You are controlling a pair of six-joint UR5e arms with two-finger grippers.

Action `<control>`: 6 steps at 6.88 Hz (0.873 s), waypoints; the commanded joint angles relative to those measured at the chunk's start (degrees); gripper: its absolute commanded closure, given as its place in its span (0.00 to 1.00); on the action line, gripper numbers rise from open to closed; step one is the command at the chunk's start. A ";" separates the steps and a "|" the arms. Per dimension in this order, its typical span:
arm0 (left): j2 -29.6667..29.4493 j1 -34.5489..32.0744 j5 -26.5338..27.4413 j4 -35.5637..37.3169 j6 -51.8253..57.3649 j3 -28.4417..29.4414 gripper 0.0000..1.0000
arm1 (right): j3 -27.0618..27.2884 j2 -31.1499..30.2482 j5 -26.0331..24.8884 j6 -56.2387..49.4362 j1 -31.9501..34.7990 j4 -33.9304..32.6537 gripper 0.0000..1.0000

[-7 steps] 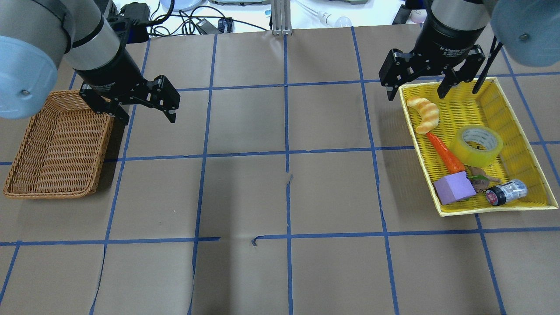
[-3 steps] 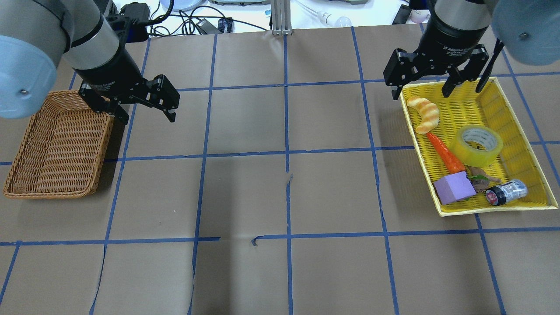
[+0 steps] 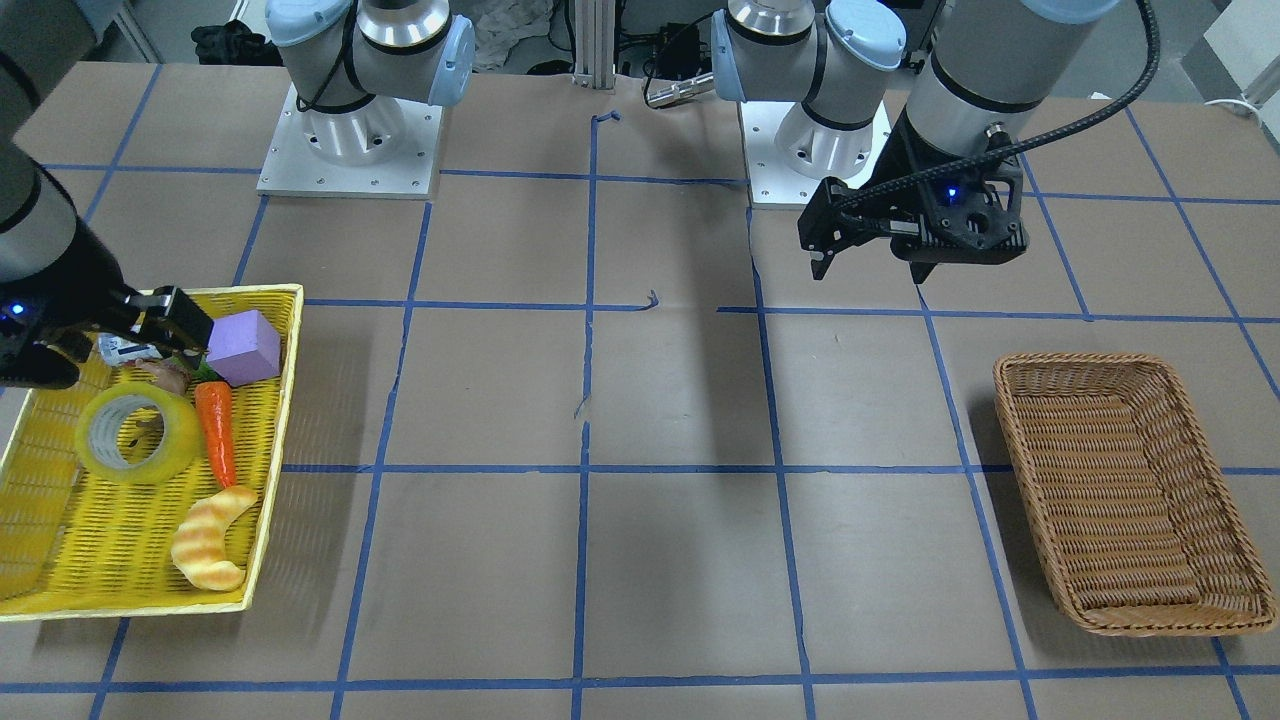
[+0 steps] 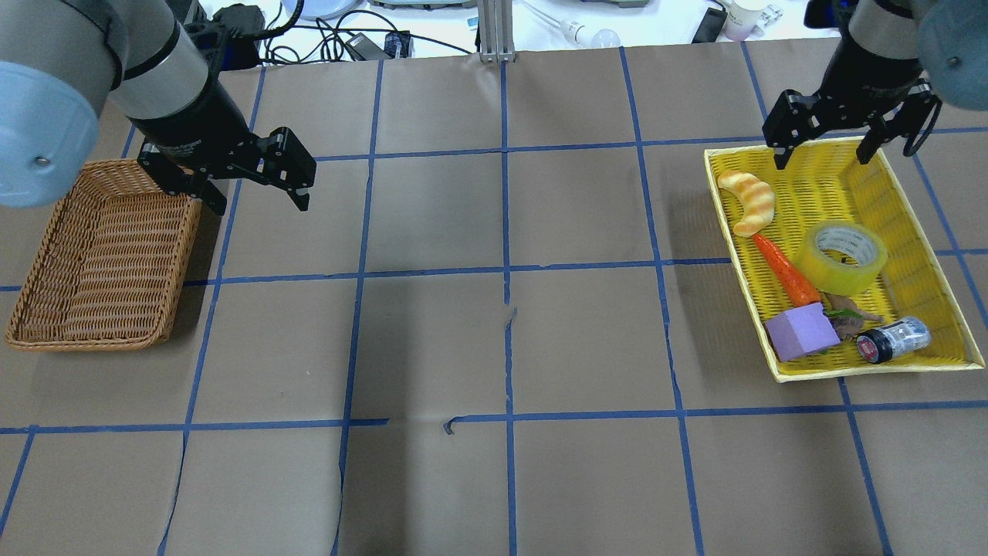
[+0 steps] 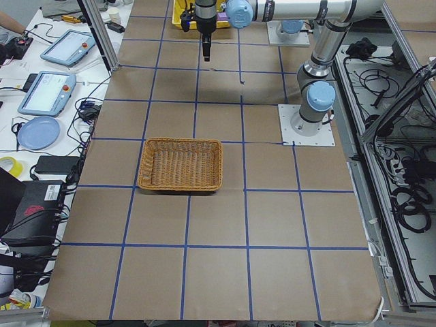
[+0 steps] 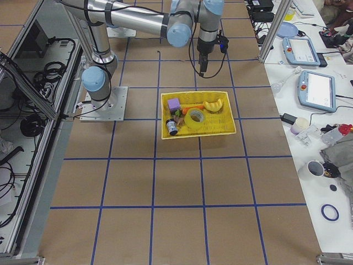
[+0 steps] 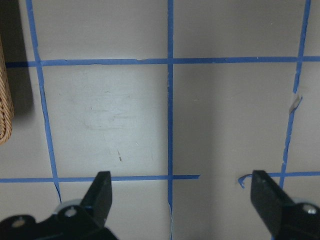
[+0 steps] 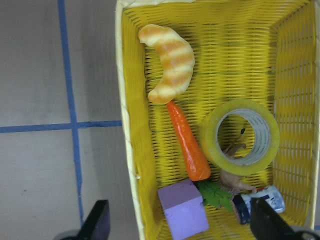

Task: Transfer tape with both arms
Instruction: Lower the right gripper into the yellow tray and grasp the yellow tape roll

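The tape (image 4: 843, 257), a wide translucent yellow roll with a grey-white core, lies flat in the yellow tray (image 4: 872, 371) at the table's right. It also shows in the front-facing view (image 3: 138, 435) and in the right wrist view (image 8: 244, 136). My right gripper (image 4: 822, 158) is open and empty, above the tray's far edge and short of the tape. My left gripper (image 4: 261, 205) is open and empty, above the table just right of the wicker basket (image 4: 85, 340). The left wrist view shows it (image 7: 182, 200) over bare paper.
In the tray with the tape are a striped croissant (image 4: 747, 202), an orange carrot (image 4: 786, 269), a purple block (image 4: 801, 332) and a small dark-capped jar (image 4: 895, 338). The carrot lies right against the tape. Brown paper with blue tape lines covers the table.
My right gripper has moved right and farther away, from the tray's far-left corner to the middle of its far edge. It stays open. The left gripper has barely moved.
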 commanded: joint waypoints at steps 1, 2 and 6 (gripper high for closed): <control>-0.16 0.06 -0.01 0.29 0.03 -0.03 0.00 | 4.79 5.02 -0.35 -16.16 -4.81 -10.64 0.00; -0.16 0.06 -0.01 0.29 -0.06 -0.03 0.00 | 6.90 8.09 -0.61 -19.10 -5.26 -15.55 0.00; -0.24 0.06 -0.19 0.56 0.03 -0.03 0.00 | 10.17 12.16 -2.55 -18.86 -6.48 -15.70 0.00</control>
